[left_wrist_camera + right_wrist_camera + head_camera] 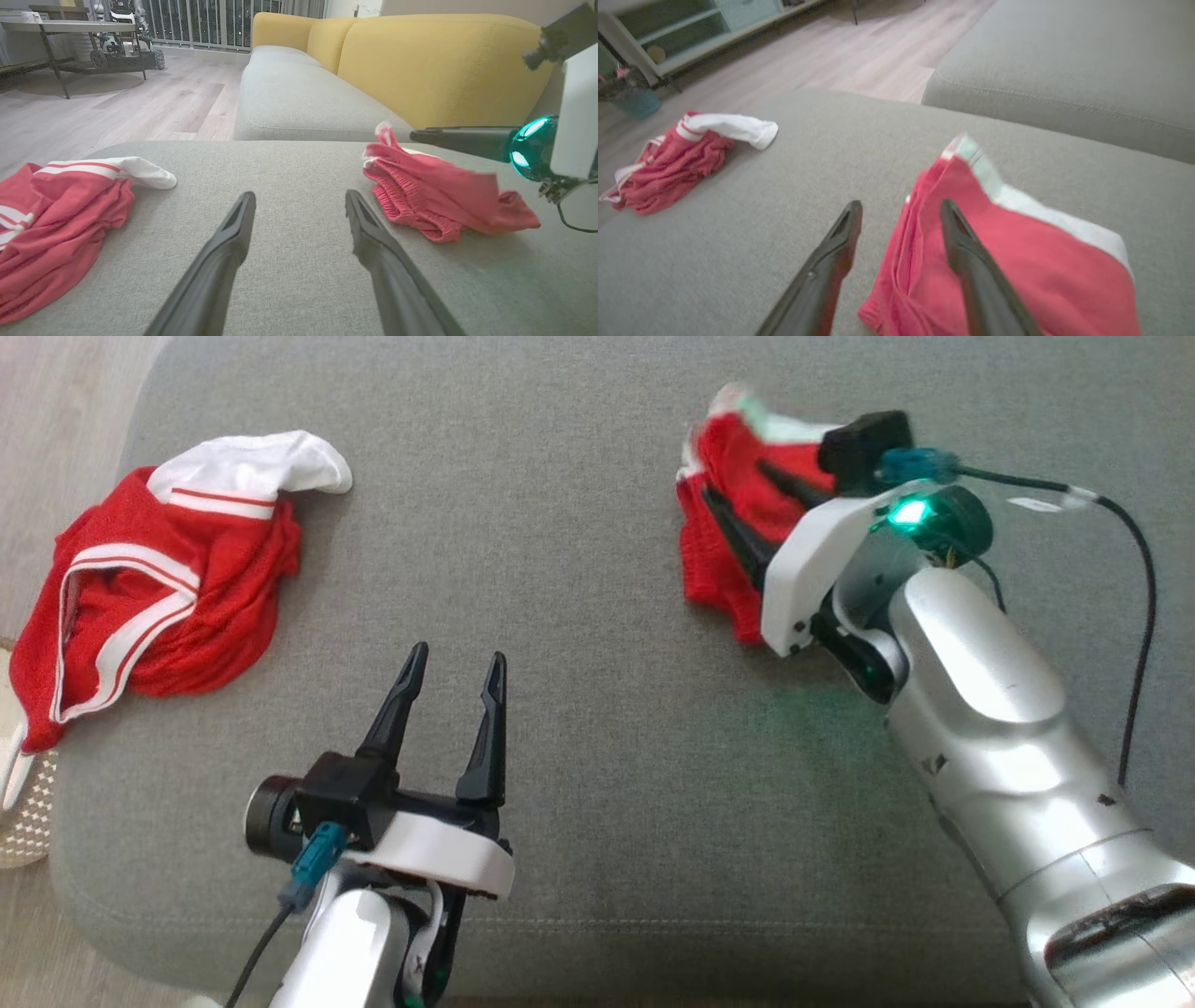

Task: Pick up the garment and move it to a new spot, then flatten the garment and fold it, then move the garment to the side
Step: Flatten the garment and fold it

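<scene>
near the head camera, left gripper (459,655) with fingers spread wide and empty; further off, right gripper (734,478) over folded red garment (714,569) on grey cushion (597,448). from left wrist, garment (434,196) looking soft, light, probably limp. from right wrist, fingers parted, gripping nothing, cloth partly between them; best pinched across stacked edge.

Right tool (734,477) spread over red garment (711,574).
</scene>
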Motion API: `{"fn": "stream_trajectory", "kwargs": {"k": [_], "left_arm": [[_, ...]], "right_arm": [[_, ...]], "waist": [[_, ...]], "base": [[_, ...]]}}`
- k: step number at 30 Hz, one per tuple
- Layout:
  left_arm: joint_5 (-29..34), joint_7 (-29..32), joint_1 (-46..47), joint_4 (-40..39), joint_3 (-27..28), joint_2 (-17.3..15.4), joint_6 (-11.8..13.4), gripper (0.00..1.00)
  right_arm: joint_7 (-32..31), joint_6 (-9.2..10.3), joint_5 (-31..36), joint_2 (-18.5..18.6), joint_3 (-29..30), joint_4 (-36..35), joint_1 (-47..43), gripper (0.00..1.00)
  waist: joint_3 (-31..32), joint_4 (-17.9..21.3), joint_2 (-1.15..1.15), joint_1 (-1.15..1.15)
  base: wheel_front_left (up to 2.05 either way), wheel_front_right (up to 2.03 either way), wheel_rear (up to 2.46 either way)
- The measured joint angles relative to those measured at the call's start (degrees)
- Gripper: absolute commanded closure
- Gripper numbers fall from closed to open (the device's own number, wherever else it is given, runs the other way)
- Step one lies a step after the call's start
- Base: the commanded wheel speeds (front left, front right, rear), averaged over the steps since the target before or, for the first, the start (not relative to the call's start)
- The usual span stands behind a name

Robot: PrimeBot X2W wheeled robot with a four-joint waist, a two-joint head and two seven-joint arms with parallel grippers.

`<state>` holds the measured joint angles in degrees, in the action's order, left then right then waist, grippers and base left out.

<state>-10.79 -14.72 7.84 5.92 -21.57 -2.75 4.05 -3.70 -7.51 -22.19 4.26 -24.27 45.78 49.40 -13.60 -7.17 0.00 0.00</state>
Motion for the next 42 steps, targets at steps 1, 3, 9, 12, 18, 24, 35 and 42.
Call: {"fn": "stream_trajectory", "kwargs": {"k": [1, 3, 9, 12, 18, 24, 35, 42], "left_arm": [[0.0, 0.0, 0.0, 0.0, -0.05, 0.01, 0.01, 0.0], [-0.08, 0.0, -0.01, -0.02, -0.09, 0.01, 0.07, 0.0], [-0.13, 0.0, -0.02, -0.44, -0.04, 0.01, 0.48, 0.0], [-0.13, 0.0, -0.02, -0.69, -0.02, 0.01, 0.48, 0.0], [-0.13, 0.0, -0.02, -0.94, 0.15, 0.01, 0.48, 0.0], [-0.13, 0.0, 0.15, -0.92, 0.07, 0.01, 0.43, 0.0], [-0.14, 0.0, 1.11, -1.98, -0.42, 0.02, 0.47, 0.0], [-0.13, 0.0, 0.68, -1.86, -0.07, 0.02, 0.58, 0.0]], "right_arm": [[0.76, 0.0, 0.4, -0.08, 1.44, -0.46, -0.18, 0.0], [2.35, 0.0, 1.89, 0.12, 5.02, -2.09, -0.69, 0.0], [3.3, 0.0, 7.42, 5.95, 14.02, -6.72, -2.96, 0.0], [3.2, 0.0, 11.09, 9.09, 17.31, -9.12, -6.1, 0.0], [3.11, 0.0, 13.62, 8.98, 17.41, -12.22, -11.5, 0.95], [3.12, 0.0, 14.57, 6.46, 11.22, -9.8, -11.26, 1.0], [6.32, 0.0, 13.72, 1.27, 0.03, -2.6, -10.72, 1.0], [7.94, 0.0, 7.98, 0.31, -5.72, -5.55, -15.5, 1.0]], "waist": [[0.1, 0.03, 0.0, 0.0], [0.18, 0.16, 0.0, 0.0], [0.06, 0.52, 0.0, 0.0], [-0.09, 0.48, 0.0, 0.0], [-0.47, 0.53, 0.0, 0.0], [-0.84, 0.39, 0.0, 0.0], [-0.97, -1.13, 0.0, 0.0], [0.57, -0.44, 0.0, 0.0]], "base": [[0.0, 0.0, 0.0], [0.0, 0.0, 0.0], [0.0, 0.0, 0.0], [0.0, 0.0, 0.0], [0.0, 0.0, 0.0], [0.0, 0.0, 0.0], [0.0, 0.0, 0.0], [0.0, 0.0, 0.0]]}}
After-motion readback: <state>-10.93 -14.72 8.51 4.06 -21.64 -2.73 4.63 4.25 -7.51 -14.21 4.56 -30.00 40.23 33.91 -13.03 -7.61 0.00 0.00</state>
